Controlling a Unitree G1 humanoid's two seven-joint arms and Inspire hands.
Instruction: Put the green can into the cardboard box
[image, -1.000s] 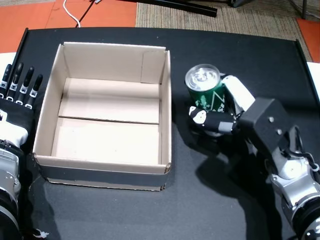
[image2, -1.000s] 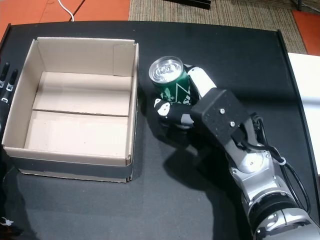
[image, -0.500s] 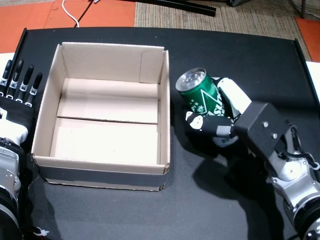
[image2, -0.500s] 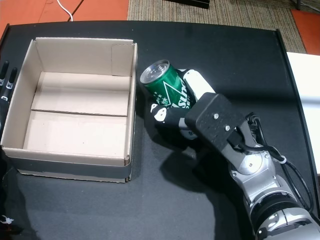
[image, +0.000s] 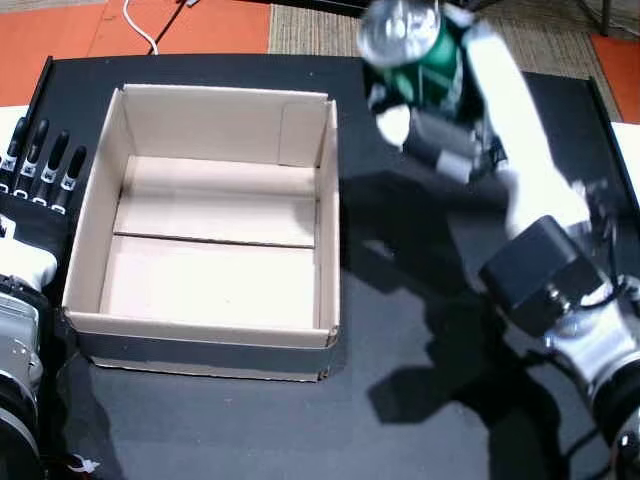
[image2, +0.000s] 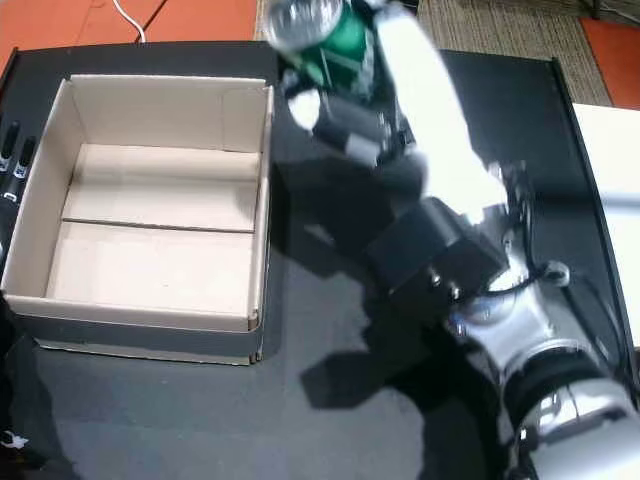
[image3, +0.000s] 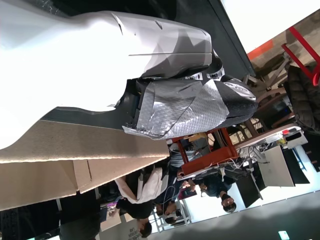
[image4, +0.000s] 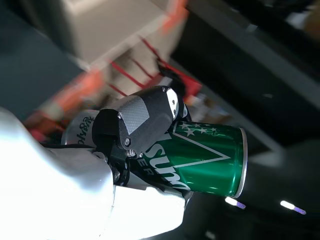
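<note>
green can (image: 405, 45) is up in the air now, held by your right hand (image: 440, 110) above the far part of the black table (image: 420, 300), just beside the far right corner of the cardboard box (image: 330, 240). you see it blurred in both head views; its silver top (image2: 298, 20) points to the box side. in the right wrist view the fingers (image4: 142, 122) are wrapped around the can body (image4: 210, 157), so the grip is closed on it. the can is outside the box, not over the opening as far as the head views show. the box sits open on the table with nothing inside, its flat bottom (image: 215, 250) is visible.

your left hand (image: 40, 175) rests at the left edge of the table, beside the box wall, with the fingers straight and spread, holding nothing. the left wrist view shows mostly the arm shell and some people in the room behind.
</note>
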